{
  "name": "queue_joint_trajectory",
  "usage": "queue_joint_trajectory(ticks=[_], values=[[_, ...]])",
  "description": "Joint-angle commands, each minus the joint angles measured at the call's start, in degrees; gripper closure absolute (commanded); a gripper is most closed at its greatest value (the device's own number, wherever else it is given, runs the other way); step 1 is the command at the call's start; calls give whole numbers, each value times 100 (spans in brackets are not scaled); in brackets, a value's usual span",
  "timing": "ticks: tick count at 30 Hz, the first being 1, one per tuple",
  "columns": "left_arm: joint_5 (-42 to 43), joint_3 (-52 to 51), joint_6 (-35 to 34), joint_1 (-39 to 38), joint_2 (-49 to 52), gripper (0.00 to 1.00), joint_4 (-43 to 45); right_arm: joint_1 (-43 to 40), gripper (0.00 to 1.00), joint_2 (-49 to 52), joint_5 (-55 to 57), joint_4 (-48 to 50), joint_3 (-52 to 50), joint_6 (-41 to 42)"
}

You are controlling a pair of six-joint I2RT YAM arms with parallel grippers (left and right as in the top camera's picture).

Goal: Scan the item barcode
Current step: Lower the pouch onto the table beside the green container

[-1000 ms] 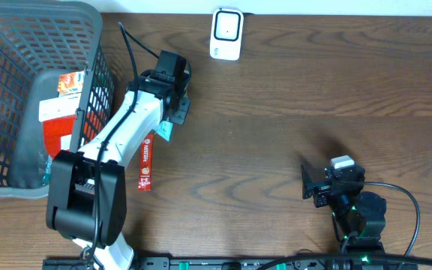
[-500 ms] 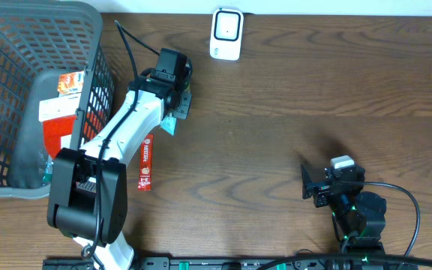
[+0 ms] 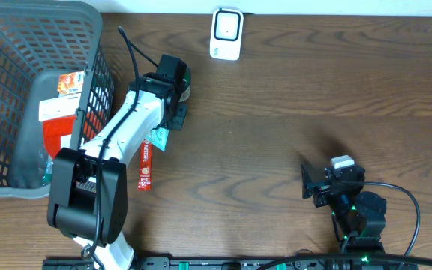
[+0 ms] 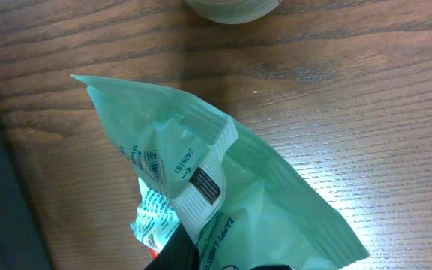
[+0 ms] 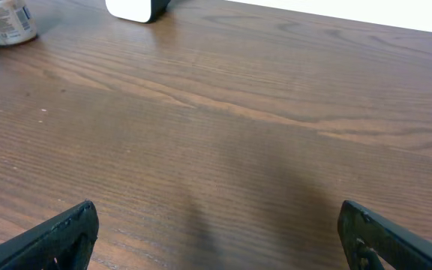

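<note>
left jaws: clamped on green packet [image 4: 231, 195], its near end between them | right jaws: wide, empty

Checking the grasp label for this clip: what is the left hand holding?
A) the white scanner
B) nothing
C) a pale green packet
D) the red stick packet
C: in the left wrist view the left hand is shut on the pale green packet, its printed seam facing the camera.

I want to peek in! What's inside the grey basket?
In the basket lie a red-and-white packet and a small orange-printed packet. The mesh wall covers parts of them, and anything underneath them is hidden.
</note>
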Motion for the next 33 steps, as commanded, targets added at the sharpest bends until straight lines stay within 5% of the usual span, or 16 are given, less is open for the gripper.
queue_joint_trajectory(ticks=[1,6,9,12,24,33], values=[[94,31,-9,2,96,92,-39,42,1,7,13,24,-9,85],[1281,31,315,-2,96,92,-48,42,1,7,13,37,-9,85],[1274,31,313,-2,96,83,-61,42,1,7,13,39,-11,85],[1279,31,315,-2,96,92,-52,42,1,7,13,39,-11,85],[1725,31,612,-2,96,92,-57,42,1,7,13,39,-9,85],[3209,31,1521,0,96,92,-11,42,1,7,13,35,-11,85]])
